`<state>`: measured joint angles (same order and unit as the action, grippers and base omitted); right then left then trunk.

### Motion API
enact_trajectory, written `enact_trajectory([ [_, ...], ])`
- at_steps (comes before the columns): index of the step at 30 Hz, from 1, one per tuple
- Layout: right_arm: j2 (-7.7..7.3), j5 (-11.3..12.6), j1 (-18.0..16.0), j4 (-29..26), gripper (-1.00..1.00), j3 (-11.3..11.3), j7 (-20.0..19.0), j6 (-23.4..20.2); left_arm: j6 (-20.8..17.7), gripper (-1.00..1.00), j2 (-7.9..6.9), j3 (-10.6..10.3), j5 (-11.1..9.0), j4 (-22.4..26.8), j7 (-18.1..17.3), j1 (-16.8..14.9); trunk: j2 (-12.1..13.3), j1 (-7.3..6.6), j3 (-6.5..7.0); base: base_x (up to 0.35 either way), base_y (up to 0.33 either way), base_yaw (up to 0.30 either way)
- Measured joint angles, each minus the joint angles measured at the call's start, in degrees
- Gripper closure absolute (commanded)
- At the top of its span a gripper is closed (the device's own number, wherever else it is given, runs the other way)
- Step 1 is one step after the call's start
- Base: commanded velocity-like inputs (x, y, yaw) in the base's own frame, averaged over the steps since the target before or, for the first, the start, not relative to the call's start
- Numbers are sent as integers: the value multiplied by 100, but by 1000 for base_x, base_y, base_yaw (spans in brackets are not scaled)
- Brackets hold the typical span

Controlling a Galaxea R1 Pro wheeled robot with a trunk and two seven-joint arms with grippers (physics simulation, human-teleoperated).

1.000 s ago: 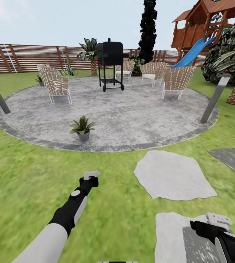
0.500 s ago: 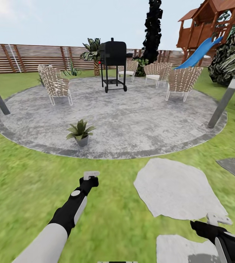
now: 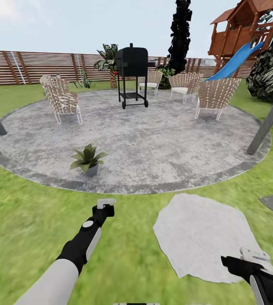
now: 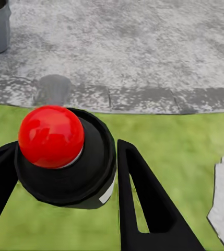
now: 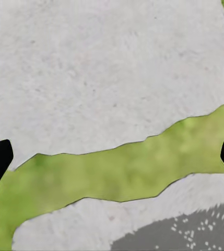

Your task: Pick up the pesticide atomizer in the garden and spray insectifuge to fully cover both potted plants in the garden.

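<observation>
Left wrist view: left gripper [image 4: 65, 172] clamped around the pesticide atomizer [image 4: 65, 157] body below its red cap, likely light, rigid, slick plastic, so mid-body grip suits; right gripper [image 5: 112, 157] fingers apart, empty; potted plant [image 3: 87, 158] ahead-left on patio [image 3: 153, 135].

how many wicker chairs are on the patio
4: one wicker chair at left, one behind the grill, two at right. The grill may hide more.

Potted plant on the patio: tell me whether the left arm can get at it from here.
Probably not yet: the potted plant sits well beyond the left pincer, with lawn and patio edge between. Nothing blocks the way.
</observation>
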<state>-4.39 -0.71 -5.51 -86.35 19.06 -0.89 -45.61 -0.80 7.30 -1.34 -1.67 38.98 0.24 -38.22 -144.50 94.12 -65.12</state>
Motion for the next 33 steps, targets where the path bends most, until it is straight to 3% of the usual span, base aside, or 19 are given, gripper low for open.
enact_trajectory([
  [21,0,0,0,0,-100,0,1,0,0,100,0,0,0,0,0,0,0,0,0,338,-124,2],
  [33,0,0,0,0,-100,0,0,0,0,100,0,0,0,1,0,0,0,0,0,338,-124,138],
])
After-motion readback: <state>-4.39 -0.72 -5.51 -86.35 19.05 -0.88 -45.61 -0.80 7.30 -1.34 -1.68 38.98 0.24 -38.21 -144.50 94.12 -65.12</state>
